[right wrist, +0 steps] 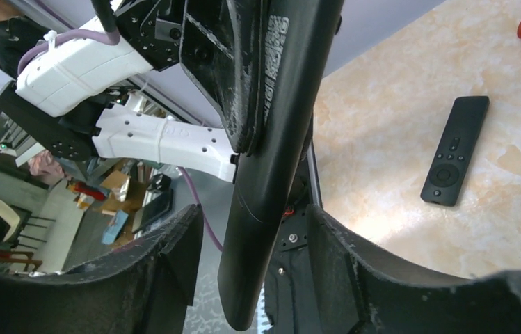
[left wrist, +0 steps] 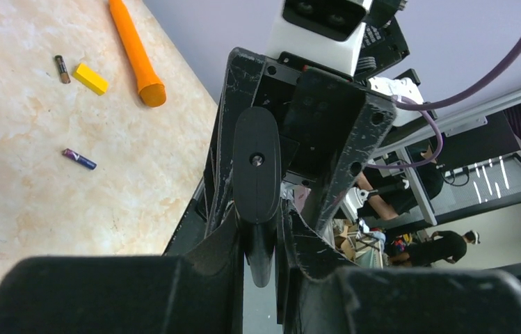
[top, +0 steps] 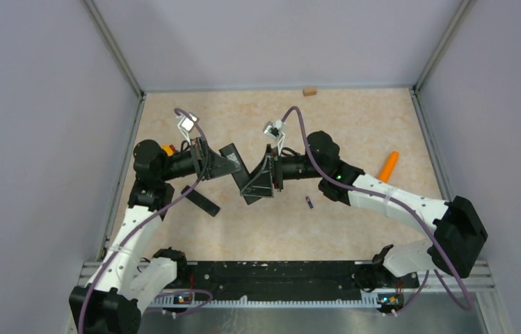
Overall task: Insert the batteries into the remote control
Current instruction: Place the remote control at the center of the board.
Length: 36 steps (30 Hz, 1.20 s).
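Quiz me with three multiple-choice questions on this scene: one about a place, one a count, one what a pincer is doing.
1. Where is the orange stick? A) lying on the table B) held in the air C) leaning on a wall
2. How many remotes show? A) one B) two C) three
3. What is the left pincer doing? A) gaping empty B) gripping a battery C) gripping a remote
Answers: 1 A, it rests flat on the table. 2 B, the lying remote is on the table and the raised remote is held up. 3 C, it clamps the raised remote.
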### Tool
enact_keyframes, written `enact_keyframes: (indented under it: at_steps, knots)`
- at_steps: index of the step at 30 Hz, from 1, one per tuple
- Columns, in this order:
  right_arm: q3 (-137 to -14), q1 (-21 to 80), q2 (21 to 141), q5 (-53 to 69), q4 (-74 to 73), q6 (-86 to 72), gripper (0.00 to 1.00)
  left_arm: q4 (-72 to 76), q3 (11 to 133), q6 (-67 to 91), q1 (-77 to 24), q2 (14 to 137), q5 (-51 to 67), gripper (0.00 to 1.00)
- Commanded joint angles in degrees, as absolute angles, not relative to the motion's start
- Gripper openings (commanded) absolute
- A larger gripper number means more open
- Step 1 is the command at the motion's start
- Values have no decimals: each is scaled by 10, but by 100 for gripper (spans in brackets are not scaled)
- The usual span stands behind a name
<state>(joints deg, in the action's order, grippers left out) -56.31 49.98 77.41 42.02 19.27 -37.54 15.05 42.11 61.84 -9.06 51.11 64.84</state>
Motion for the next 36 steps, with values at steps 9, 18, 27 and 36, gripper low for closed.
enact_keyframes:
  at_steps: [9,18,27,36]
  knots:
    - [-630,498,788,437,153,-324,24,140,463,575,-91,492,694,0]
    - [-584,499,814,328,336,-495,3,136,446,576,-91,489,681,2]
    - [-613,498,781,223,215,-414,0,-44,489,445,-91,476,594,70]
    - [-701,478,788,-110,-126,-226,0,-207,517,341,-90,429,300,99]
